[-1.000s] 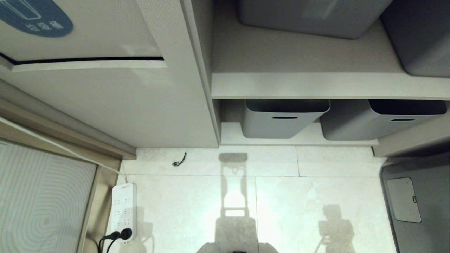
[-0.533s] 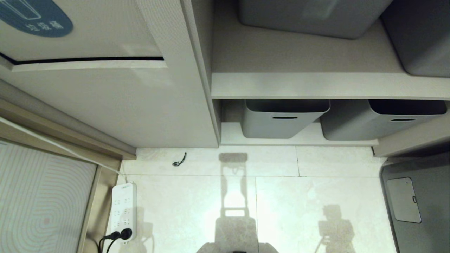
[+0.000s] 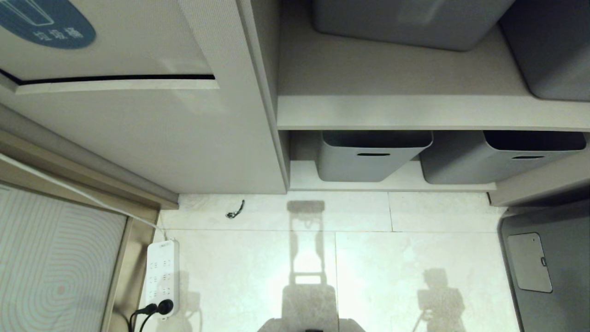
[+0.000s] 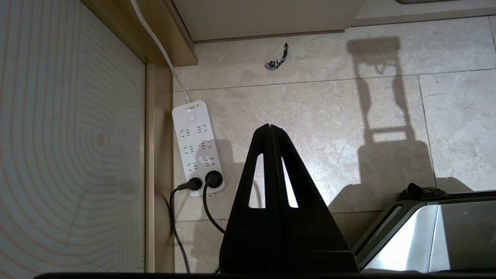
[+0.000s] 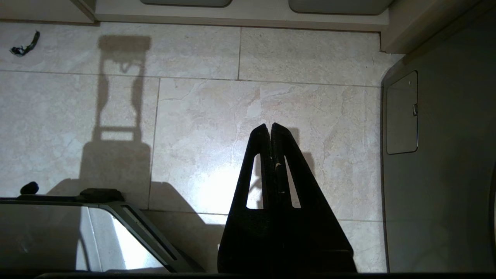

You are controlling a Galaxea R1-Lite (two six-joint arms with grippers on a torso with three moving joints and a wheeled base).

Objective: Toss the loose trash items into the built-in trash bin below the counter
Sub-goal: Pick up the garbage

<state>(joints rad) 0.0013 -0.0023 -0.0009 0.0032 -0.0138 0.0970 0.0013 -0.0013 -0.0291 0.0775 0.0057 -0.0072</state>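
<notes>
At upper left, the beige built-in trash bin point(image 3: 115, 55) is seen above veined floor tiles point(image 3: 392, 258); both grippers' jaws are pressed together, empty.

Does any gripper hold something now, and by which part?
Nothing is held. The left gripper and the right gripper are both shut and empty above the floor.

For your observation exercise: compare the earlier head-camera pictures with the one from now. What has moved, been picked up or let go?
Nothing visibly changed. The built-in trash bin, grey tubs, power strip and dark scrap on the floor all lie as before; no other trash items are in view.
</notes>
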